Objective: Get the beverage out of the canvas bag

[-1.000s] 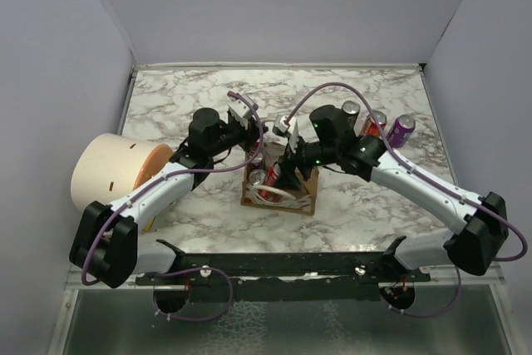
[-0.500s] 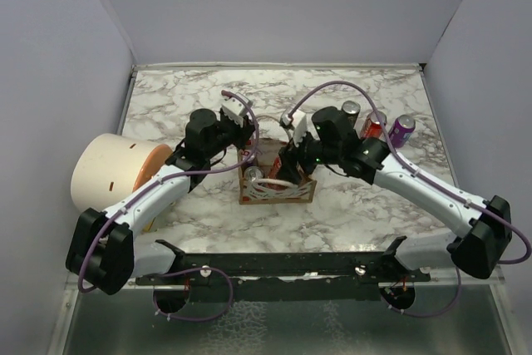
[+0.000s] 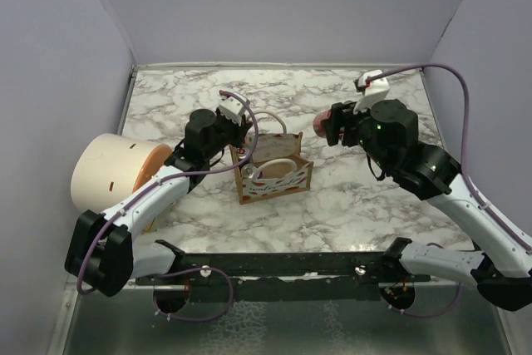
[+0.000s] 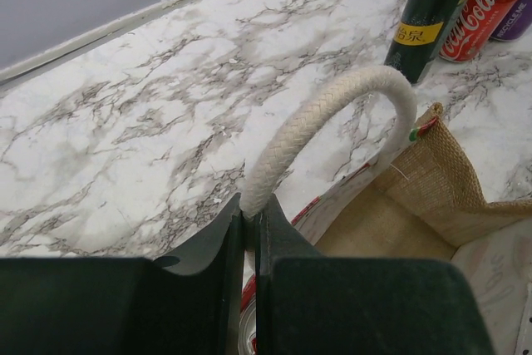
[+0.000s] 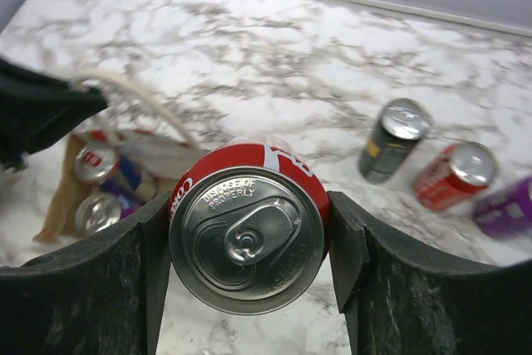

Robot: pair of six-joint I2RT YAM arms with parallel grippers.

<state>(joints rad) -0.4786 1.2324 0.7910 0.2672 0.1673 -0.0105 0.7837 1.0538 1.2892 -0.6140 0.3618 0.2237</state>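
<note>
The brown canvas bag (image 3: 278, 180) stands mid-table, open at the top. My left gripper (image 3: 241, 132) is shut on its white rope handle (image 4: 332, 114), the jaws (image 4: 248, 218) pinching the loop's near end above the bag's burlap wall (image 4: 432, 180). My right gripper (image 3: 328, 125) is shut on a red cola can (image 5: 247, 226) and holds it in the air, right of and behind the bag; the can shows reddish in the top view (image 3: 320, 122). More cans (image 5: 96, 164) lie inside the bag (image 5: 125, 155).
A dark green can (image 5: 391, 140), a red cola can (image 5: 453, 174) and a purple can (image 5: 507, 205) stand on the marble at the back right; the right arm hides them in the top view. A large cream cylinder (image 3: 112, 170) lies at the left edge.
My right gripper has risen out of the bag with the red can and moved right and back. The bag has shifted slightly and stands more open. The left gripper still holds the handle.
</note>
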